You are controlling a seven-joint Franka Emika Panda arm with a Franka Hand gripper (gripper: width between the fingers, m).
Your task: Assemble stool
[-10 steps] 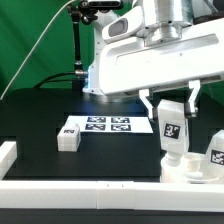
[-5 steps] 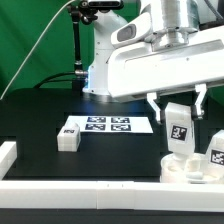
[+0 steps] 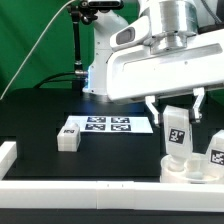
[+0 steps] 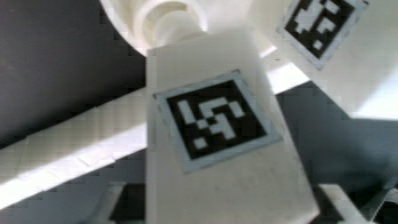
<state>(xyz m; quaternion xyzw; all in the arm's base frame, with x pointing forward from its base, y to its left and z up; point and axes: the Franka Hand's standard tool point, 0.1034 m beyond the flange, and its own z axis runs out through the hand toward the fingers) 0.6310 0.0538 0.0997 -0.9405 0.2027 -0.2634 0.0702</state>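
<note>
Exterior view: the claw (image 3: 177, 108) is clamped on 1 upright stool leg (image 3: 177, 132), whose lower end sits at the round seat (image 3: 178, 170). A 2nd leg (image 3: 215, 152) stands on the seat just beside it; a 3rd leg (image 3: 68, 138) lies well apart on the counter (image 3: 40, 120).

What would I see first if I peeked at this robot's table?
First you'd notice the big white arm's gripper at the exterior view's right. It is shut on a stool leg with a black-and-white tag, held upright just over the round seat. Then you'd spot a second leg lying alone on the black table, at the exterior view's left of the marker board.
</note>
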